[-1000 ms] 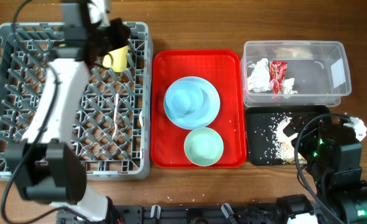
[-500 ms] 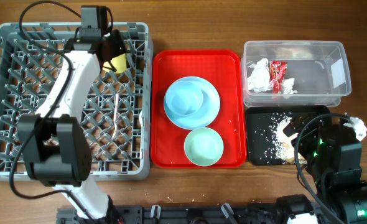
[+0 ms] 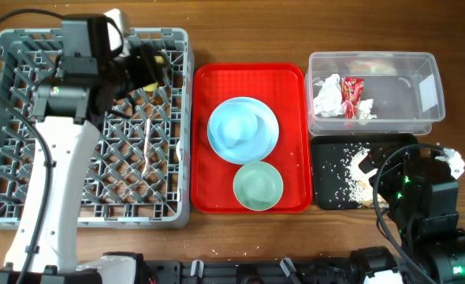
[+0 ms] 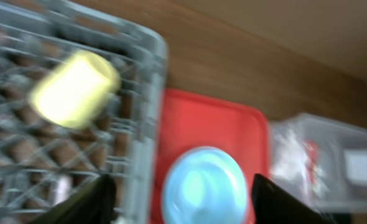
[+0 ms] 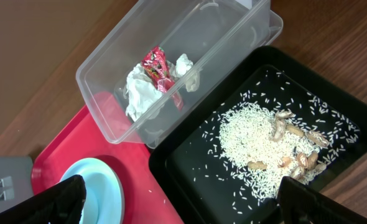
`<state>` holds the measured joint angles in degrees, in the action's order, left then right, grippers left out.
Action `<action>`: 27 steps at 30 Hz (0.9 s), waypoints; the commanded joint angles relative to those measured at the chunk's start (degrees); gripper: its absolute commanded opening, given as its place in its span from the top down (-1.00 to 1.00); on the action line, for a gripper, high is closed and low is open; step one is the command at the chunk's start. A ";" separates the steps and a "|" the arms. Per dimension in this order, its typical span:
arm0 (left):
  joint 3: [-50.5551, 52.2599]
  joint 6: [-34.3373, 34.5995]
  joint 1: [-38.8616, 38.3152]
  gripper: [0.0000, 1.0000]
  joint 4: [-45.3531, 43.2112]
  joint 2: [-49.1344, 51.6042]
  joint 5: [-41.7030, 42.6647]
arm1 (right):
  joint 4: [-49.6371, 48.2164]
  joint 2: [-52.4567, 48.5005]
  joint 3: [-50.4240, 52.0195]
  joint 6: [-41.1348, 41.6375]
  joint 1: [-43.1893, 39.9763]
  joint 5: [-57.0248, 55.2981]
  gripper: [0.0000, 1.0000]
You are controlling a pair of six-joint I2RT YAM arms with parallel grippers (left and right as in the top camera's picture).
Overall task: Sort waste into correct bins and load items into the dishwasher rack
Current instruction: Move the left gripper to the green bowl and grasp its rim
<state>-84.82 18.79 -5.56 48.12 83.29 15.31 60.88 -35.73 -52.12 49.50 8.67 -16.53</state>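
The yellow cup (image 4: 74,87) lies on its side among the pegs in the far right corner of the grey dishwasher rack (image 3: 12,118). My left gripper (image 4: 183,194) hangs above it, open and holding nothing; in the overhead view this gripper (image 3: 142,67) covers most of the cup. On the red tray (image 3: 217,87) stand the pale blue plate with the small blue bowl (image 3: 243,128) and the green bowl (image 3: 258,185). My right gripper (image 5: 180,188) is open and empty above the black tray (image 5: 190,155) of rice (image 5: 252,140). The clear tub (image 5: 233,43) holds the napkin (image 5: 143,90) and the red wrapper (image 5: 158,68).
The right arm (image 3: 425,209) sits at the table's near right corner, partly over the black tray. A small white lump (image 3: 453,162) lies beside it. The rack's right wall (image 3: 187,134) stands close to the red tray's left rim.
My left gripper has opened and let go of the yellow cup, which now rests in the rack. The left arm has risen and moved toward the near edge. The right arm has not moved.
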 commanded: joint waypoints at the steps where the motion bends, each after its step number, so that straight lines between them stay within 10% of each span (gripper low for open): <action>1: -0.15 0.11 -4.74 -1.00 2.95 0.72 13.29 | 0.04 -0.07 -0.81 0.63 -0.33 0.55 -0.99; 6: -0.13 0.02 -15.74 -0.93 9.88 4.79 12.96 | 0.04 -0.07 -0.81 0.61 -0.33 0.55 -0.99; 12: 0.74 0.13 -34.16 -0.18 10.82 14.40 8.35 | 0.04 -0.07 -0.81 0.59 -0.33 0.55 -0.99; 18: 0.74 9.42 -48.94 -0.11 10.60 26.14 -4.87 | 0.04 -0.07 -0.81 0.63 -0.33 0.55 -0.99; 24: 1.51 15.15 -55.17 0.01 8.39 31.65 -12.02 | 0.04 -0.07 -0.81 0.61 -0.33 0.55 -1.00; 27: 2.34 15.15 -57.02 0.43 7.23 32.24 -14.10 | 0.04 -0.07 -0.81 0.61 -0.33 0.55 -1.00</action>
<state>-83.74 32.14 -61.04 55.88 114.48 5.74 60.88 -35.73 -52.12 49.50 8.67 -16.53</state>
